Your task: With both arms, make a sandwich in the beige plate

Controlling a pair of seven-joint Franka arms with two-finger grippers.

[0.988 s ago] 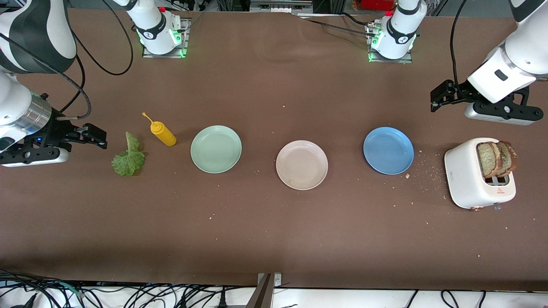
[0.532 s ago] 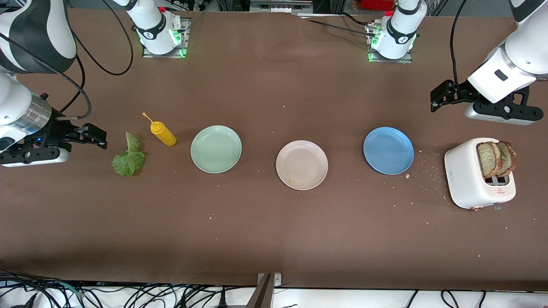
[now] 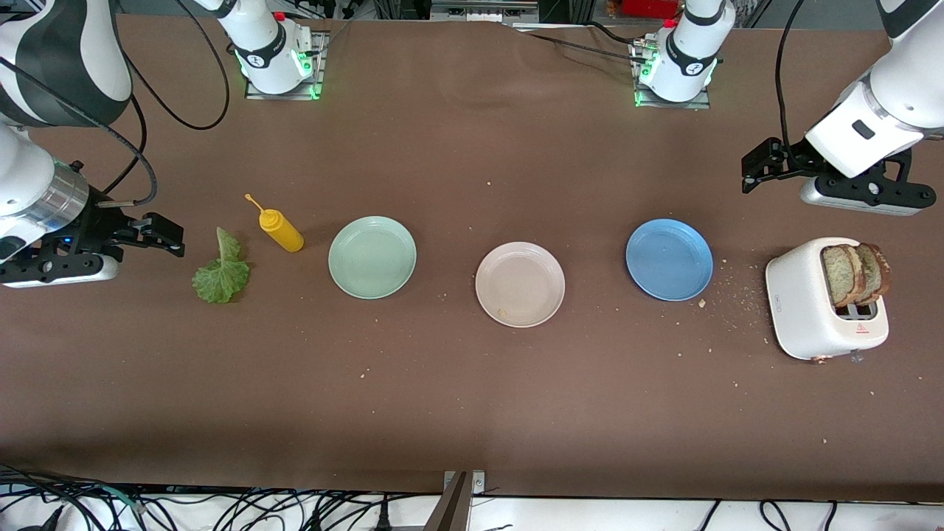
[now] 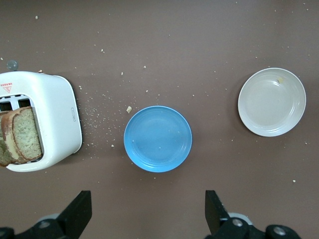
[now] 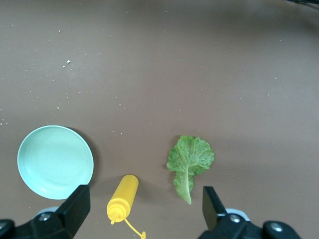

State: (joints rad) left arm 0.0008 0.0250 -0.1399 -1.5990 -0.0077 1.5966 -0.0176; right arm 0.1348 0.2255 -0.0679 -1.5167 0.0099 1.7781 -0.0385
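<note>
with the left gripper and right gripper both spread wide and empty, the bread slices stand in the toaster at frame right, light and crumbly, best pinched gently by their top crusts, while the limp lettuce leaf lies at frame left and the beige plate sits bare at centre.

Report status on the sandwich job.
Left claw open near toaster; right claw open by lettuce leaf. Beige plate bare, bread slices in toaster. Nothing in the way.

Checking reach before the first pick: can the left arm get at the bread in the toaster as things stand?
Probably yes. The left claw is open and hangs over bare table by the toaster; the bread slices stick up from its slots, uncovered.
</note>
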